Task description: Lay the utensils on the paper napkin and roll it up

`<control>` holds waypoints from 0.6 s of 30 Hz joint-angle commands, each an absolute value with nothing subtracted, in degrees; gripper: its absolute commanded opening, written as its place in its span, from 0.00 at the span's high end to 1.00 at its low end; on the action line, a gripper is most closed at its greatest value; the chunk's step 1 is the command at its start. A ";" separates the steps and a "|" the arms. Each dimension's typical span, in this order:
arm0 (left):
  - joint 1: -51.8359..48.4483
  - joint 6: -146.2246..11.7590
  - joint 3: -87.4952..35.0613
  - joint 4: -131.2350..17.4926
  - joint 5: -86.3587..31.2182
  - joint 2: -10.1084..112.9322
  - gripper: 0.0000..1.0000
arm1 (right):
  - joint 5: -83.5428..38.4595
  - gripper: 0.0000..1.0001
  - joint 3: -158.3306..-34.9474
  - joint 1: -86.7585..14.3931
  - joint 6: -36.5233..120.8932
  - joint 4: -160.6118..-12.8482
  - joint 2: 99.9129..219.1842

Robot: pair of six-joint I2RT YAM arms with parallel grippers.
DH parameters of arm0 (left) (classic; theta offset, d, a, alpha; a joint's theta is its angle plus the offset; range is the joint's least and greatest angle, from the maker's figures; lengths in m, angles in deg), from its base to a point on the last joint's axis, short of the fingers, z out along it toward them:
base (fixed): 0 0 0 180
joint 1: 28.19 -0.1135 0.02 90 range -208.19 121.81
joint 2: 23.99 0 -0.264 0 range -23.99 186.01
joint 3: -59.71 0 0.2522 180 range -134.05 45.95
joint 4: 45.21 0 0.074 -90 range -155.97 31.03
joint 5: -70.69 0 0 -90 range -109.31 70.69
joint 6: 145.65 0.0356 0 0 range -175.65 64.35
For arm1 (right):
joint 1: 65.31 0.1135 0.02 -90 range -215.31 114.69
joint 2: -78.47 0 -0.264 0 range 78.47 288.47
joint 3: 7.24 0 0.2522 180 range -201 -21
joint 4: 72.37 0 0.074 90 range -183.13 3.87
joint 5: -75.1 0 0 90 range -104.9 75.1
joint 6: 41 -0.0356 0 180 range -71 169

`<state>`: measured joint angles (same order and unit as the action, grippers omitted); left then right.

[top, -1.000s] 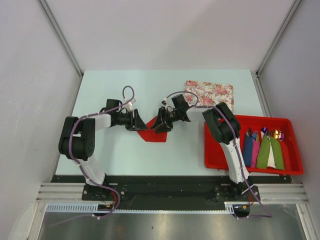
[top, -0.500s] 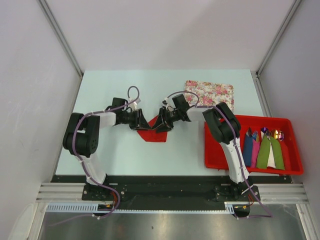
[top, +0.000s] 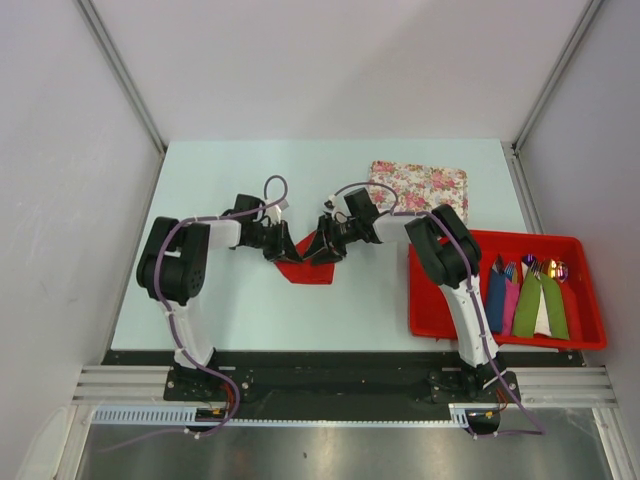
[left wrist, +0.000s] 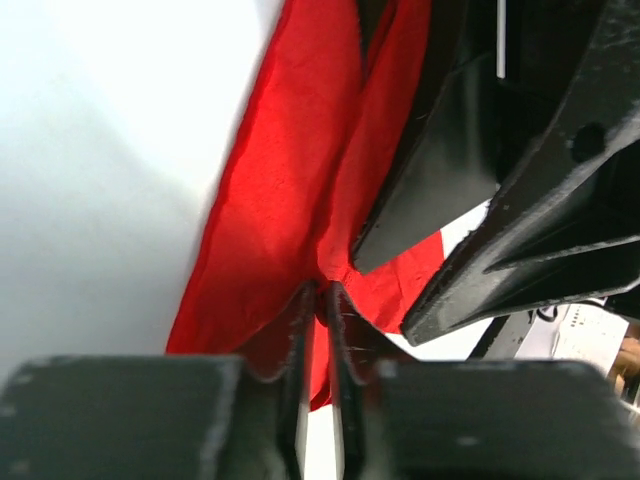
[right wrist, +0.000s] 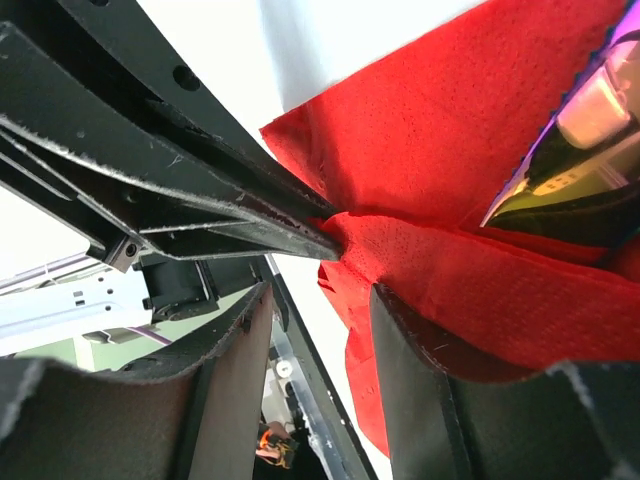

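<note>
The red paper napkin [top: 312, 270] lies crumpled mid-table between both grippers. My left gripper [top: 283, 246] is shut on a raised fold of it; the left wrist view shows its fingertips [left wrist: 320, 292] pinching the red paper [left wrist: 280, 200]. My right gripper [top: 320, 246] faces it, jaws open, and the napkin [right wrist: 450, 130] lies between its fingers, not gripped. An iridescent utensil [right wrist: 570, 150] lies in the napkin's folds, mostly hidden. The left gripper's fingers [right wrist: 230, 215] show in the right wrist view, and the right gripper's fingers [left wrist: 440, 170] show in the left wrist view.
A floral mat [top: 418, 187] lies at the back right. A red tray [top: 430, 310] at the right holds blue [top: 496, 290], pink [top: 511, 300] and green [top: 540, 305] napkin rolls with cutlery. The two grippers are almost touching.
My left arm has shifted slightly right and its gripper has moved down at the napkin's left edge, close to the right gripper. The right arm has barely moved.
</note>
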<state>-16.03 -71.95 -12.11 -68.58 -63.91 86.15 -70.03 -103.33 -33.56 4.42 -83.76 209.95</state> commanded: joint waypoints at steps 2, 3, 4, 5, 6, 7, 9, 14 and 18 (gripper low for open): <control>-15.80 -69.54 -13.64 -71.89 -61.76 86.92 0.96 | -68.95 0.52 -102.66 -33.76 4.70 -81.57 209.51; -15.89 -69.19 -13.64 -72.16 -61.41 86.92 0.99 | -69.30 0.52 -102.66 -33.76 4.62 -81.56 209.16; -15.98 -69.10 -13.38 -72.33 -61.06 86.75 1.00 | -69.48 0.53 -102.66 -34.28 4.53 -81.30 208.90; -16.15 -69.01 -13.37 -72.60 -60.88 86.75 1.00 | -69.74 0.53 -102.74 -34.46 4.53 -81.13 207.94; -16.24 -69.01 -13.20 -72.68 -60.53 86.49 1.00 | -70.35 0.53 -102.83 -34.81 4.18 -81.12 207.32; -16.33 -68.93 -13.11 -72.86 -60.53 86.40 1.00 | -70.88 0.54 -102.92 -35.42 3.65 -81.12 206.62; -16.33 -68.40 -13.20 -73.47 -60.36 85.79 1.00 | -71.85 0.53 -102.92 -36.21 3.03 -81.04 203.46; -16.42 -68.22 -13.02 -73.92 -59.56 85.25 1.00 | -70.45 0.57 -103.18 -39.63 6.02 -84.62 197.92; -16.50 -68.75 -12.76 -72.95 -58.95 84.82 1.00 | -66.41 0.66 -104.06 -40.61 13.21 -92.27 196.59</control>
<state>-16.12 -70.59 -12.68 -70.92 -62.92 86.20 -69.60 -102.35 -39.46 6.28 -85.27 200.40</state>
